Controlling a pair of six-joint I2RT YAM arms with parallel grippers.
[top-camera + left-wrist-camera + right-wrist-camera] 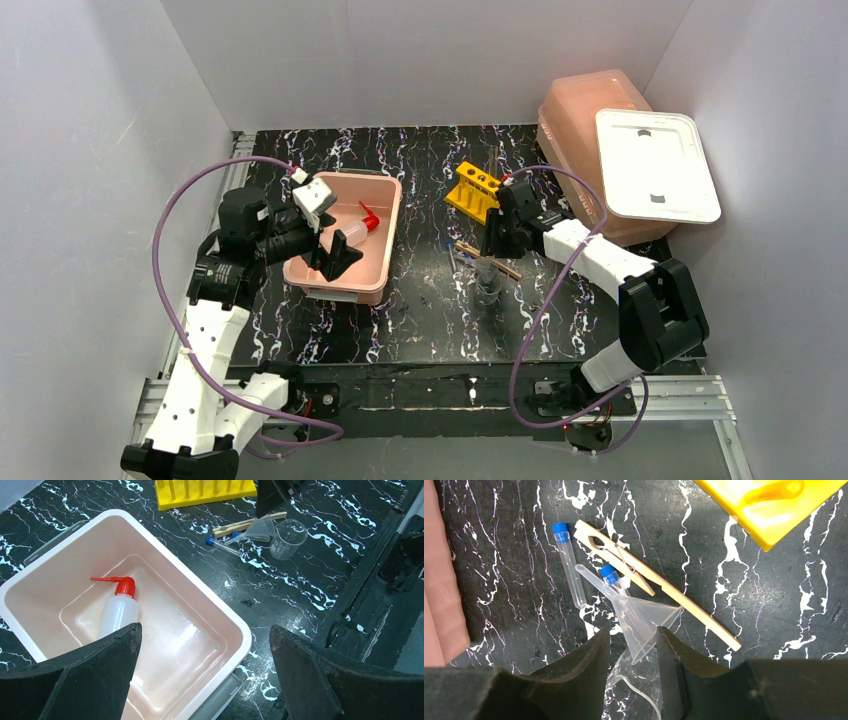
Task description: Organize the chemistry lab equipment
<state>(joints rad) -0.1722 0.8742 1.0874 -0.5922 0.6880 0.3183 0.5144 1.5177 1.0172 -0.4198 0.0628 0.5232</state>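
Note:
A translucent bottle with a red spout cap (117, 612) lies in the pink tub (210, 600) at the left. My left gripper (205, 630) hangs wide open over that tub's near corner, holding nothing. In the middle lie a clear funnel (644, 615), a small glass beaker (287, 539), two blue-capped tubes (569, 565), and a wooden clamp (659, 585). My right gripper (633, 630) is half open just above the funnel's wide rim and the beaker, with a gap showing on its left side. The yellow tube rack (473, 190) stands just behind.
A second pink tub (580, 110) sits at the back right with a white rectangular lid (655, 165) leaning on it. White walls close in the black marbled table (430, 320) on three sides.

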